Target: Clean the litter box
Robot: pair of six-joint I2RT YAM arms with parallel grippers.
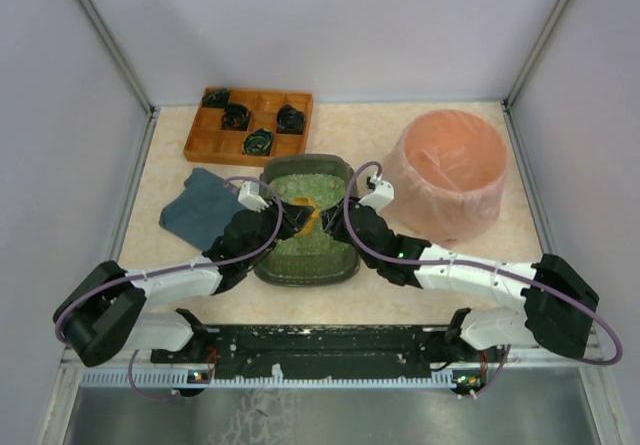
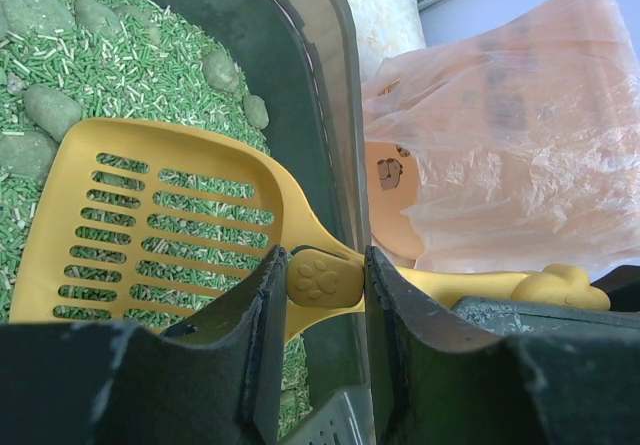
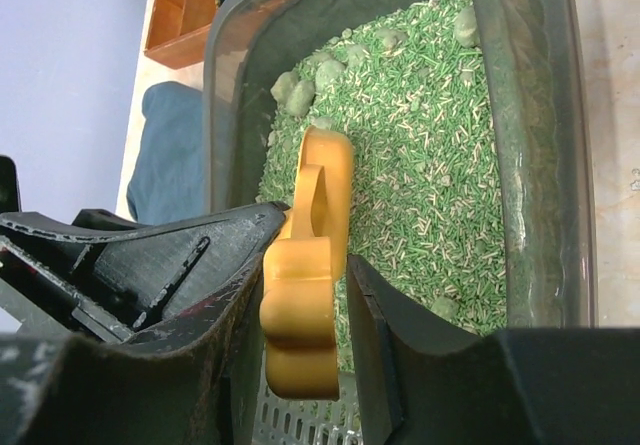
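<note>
Litter box sits mid-table, just ahead of both arms. Pink bag-lined bin is just to its right, blue-grey cloth to its left, wooden compartment tray behind. Both wrists crowd over the box, so the top camera gives me little of the litter.

The left wrist view shows the yellow scoop, its slotted blade lying on green litter near grey-green clumps. The right wrist view shows the handle's end.

Left gripper is clamped on the handle at the paw print. Right gripper has its jaws close on either side of the handle end; I cannot tell whether they pinch.
</note>
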